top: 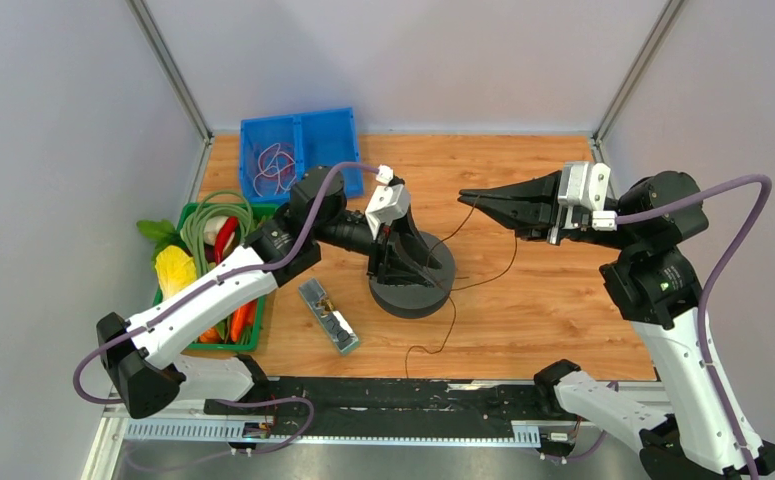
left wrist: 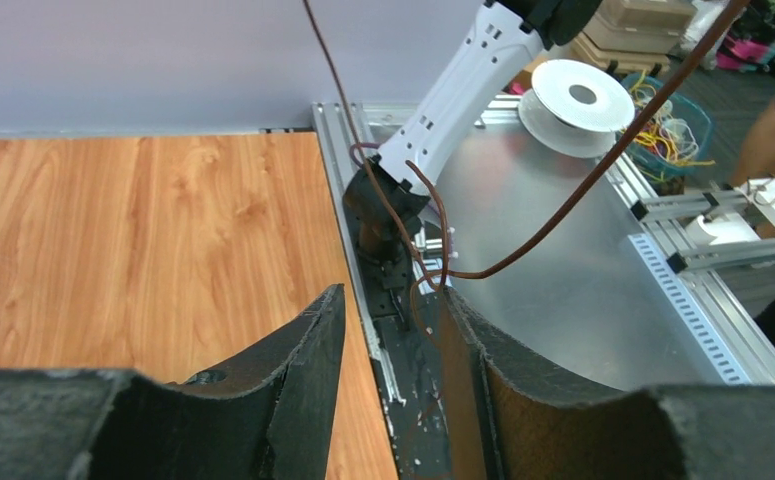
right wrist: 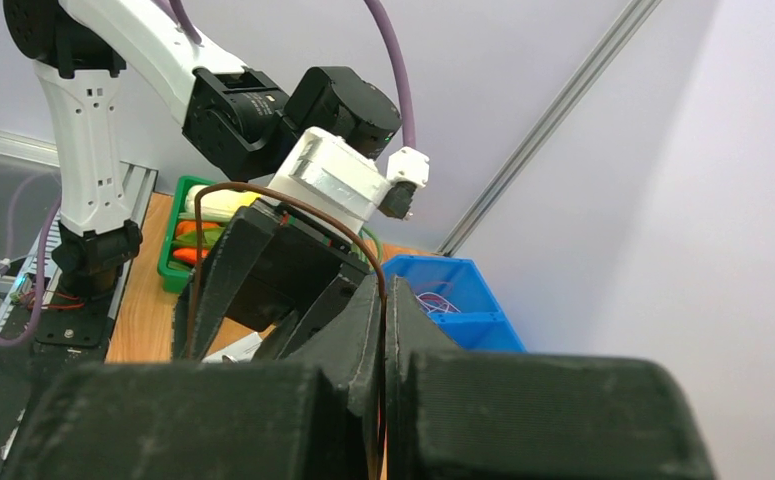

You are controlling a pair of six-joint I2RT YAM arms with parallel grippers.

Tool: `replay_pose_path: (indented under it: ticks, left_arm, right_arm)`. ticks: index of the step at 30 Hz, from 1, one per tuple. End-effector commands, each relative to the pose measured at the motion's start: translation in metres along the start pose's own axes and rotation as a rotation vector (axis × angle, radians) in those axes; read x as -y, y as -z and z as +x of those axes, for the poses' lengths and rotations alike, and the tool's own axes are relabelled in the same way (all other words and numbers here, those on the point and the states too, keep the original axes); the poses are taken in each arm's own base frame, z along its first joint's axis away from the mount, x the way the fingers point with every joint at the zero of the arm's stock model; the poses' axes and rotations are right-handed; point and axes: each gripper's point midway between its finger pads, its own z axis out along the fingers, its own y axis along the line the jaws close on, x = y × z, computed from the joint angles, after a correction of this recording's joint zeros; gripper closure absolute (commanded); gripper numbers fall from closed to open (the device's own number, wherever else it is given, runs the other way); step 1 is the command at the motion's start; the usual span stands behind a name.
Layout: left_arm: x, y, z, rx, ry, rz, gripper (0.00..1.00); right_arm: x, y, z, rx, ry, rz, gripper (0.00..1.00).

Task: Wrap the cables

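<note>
1. Nearest the arms' bases, the cable (top: 452, 322) hung with its loose end above the surface (top: 563, 310). It was so thin that its course was hard to follow.
2. A dark spool (top: 437, 282) sat mid-surface, its hub hidden under the left pincer (top: 403, 262). The jaws stood partly apart, but whether they gripped the spool could not be told.
3. Farther back, the right pincer (top: 467, 197) was clenched on the cable, which ran in between its closed tips.
4. Farthest off, a blue bin (top: 328, 130) held a tangle of thin wires too small to sort out.
</note>
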Motion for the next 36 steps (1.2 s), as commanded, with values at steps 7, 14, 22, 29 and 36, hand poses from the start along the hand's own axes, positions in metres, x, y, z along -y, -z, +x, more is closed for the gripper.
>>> replay_pose_path:
  ticks: [7, 14, 22, 29, 36]
  left_arm:
    - [0.022, 0.002, -0.006, -0.018, -0.089, 0.081, 0.50]
    - [0.015, -0.002, -0.013, -0.003, -0.100, 0.047, 0.53]
    - [-0.002, -0.006, -0.014, 0.012, -0.073, -0.034, 0.79]
    - [-0.017, 0.001, -0.008, 0.027, -0.014, -0.155, 1.00]
    - [-0.079, 0.038, -0.014, 0.013, 0.004, -0.457, 1.00]
  right_arm:
    - [0.002, 0.001, -0.002, 0.000, 0.024, 0.018, 1.00]
    - [0.002, 0.001, -0.002, 0.001, 0.021, 0.015, 1.00]
    - [0.003, 0.001, -0.001, 0.001, 0.020, 0.026, 1.00]
    - [0.003, 0.004, 0.005, -0.028, 0.003, 0.050, 1.00]
    - [0.019, 0.023, 0.036, -0.127, 0.013, 0.207, 1.00]
